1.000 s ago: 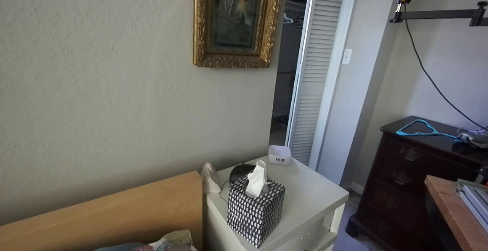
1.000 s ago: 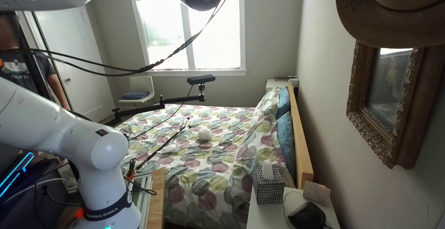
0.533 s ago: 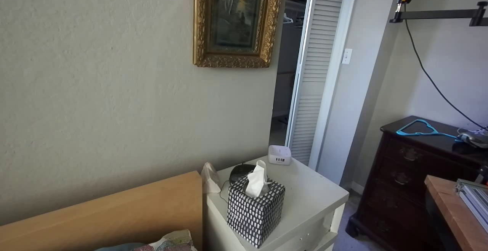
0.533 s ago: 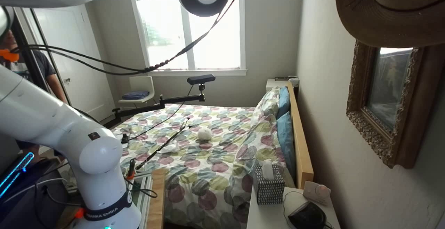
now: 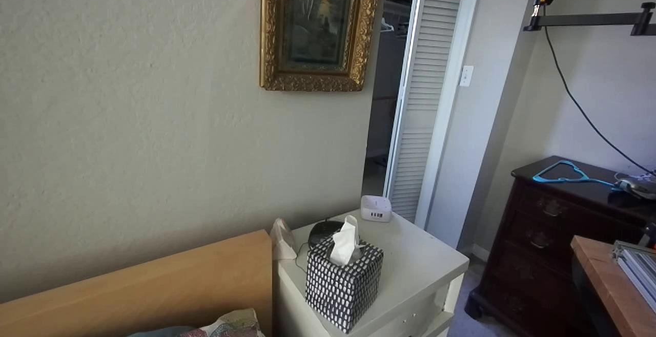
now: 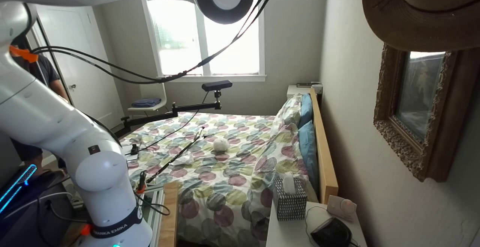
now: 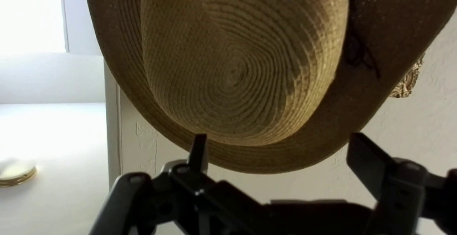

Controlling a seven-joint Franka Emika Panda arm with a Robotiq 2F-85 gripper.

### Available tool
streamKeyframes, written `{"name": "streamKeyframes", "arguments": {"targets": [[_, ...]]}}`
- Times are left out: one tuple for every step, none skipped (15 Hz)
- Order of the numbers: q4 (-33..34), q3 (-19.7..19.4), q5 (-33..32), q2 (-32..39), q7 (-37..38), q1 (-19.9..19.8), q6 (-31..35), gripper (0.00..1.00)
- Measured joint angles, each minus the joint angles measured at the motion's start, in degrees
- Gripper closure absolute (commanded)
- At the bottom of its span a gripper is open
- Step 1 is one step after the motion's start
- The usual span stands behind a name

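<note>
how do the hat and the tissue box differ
The hat is rounded and wide-brimmed; the tissue box is boxy. The hat is brown; the tissue box is dark with white marks. The hat is in front of the tool; the tissue box stands on the nightstand. Shared: the open tool grips neither.

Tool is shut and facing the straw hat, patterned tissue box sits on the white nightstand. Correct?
One thing is off: the tool is open, not shut. The wrist view shows its fingers standing wide apart. It is facing the straw hat, and the patterned tissue box sits on the white nightstand.
</note>
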Motion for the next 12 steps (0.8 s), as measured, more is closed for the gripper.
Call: {"name": "streamKeyframes", "arguments": {"targets": [[0.0,0.54,0.02,0.32,0.17,-0.88,-0.61,0.0],[0.0,1.08,0.02,0.59,0.42,-1.75,-1.23,0.0],[0.0,1.58,0.02,0.8,0.62,-2.51,-1.9,0.0],[0.0,2.07,0.02,0.98,0.77,-3.2,-2.58,0.04],[-0.01,2.57,0.02,1.13,0.93,-3.84,-3.34,0.26],[-0.01,2.97,0.03,1.21,1.06,-4.24,-4.27,0.28],[-0.01,3.25,0.03,1.23,1.17,-4.36,-5.06,0.31],[-0.01,3.48,0.02,1.25,1.23,-4.39,-5.74,0.37],[-0.01,3.7,0.02,1.25,1.32,-4.39,-6.36,0.46],[-0.01,3.92,0.02,1.25,1.46,-4.39,-6.74,0.53],[-0.01,4.13,0.02,1.25,1.59,-4.4,-6.91,0.61],[-0.01,4.29,0.02,1.25,1.66,-4.4,-6.95,0.67]]}}
